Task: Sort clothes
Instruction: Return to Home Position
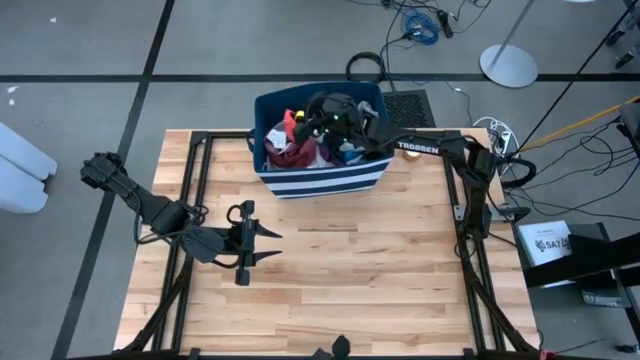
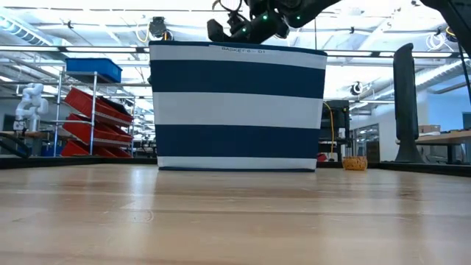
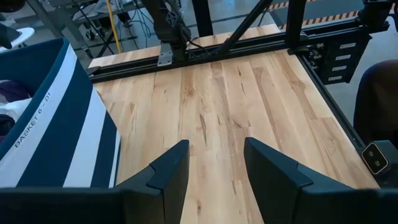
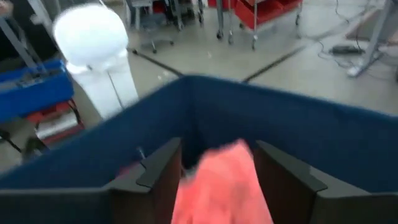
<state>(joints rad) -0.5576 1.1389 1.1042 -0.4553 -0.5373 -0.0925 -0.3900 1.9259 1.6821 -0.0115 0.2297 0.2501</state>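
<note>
Over the far bin (image 1: 320, 183) of clothes (image 1: 290, 152) hovers the right gripper (image 4: 216, 149), jaws spread — left gripper (image 3: 216, 146) near-left, likewise spread.

Red cloth (image 4: 219, 183) inside navy bin (image 4: 292, 127)

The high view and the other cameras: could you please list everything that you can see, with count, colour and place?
Striped fabric bin: one, navy with white stripes, at the far middle of the table.
Soft fabric clothes: a heap, exact count unclear; red, maroon, white, blue and dark pieces; inside the bin.
Orange-pink cloth piece: one, by the bin's navy wall.
Light wooden table: one, pale wood, under everything.
Black metal frame: one, black, along the table's edges.
Left gripper: one, dark, open, over the table's left half.
Right gripper: one, dark, open, above the bin.
</note>
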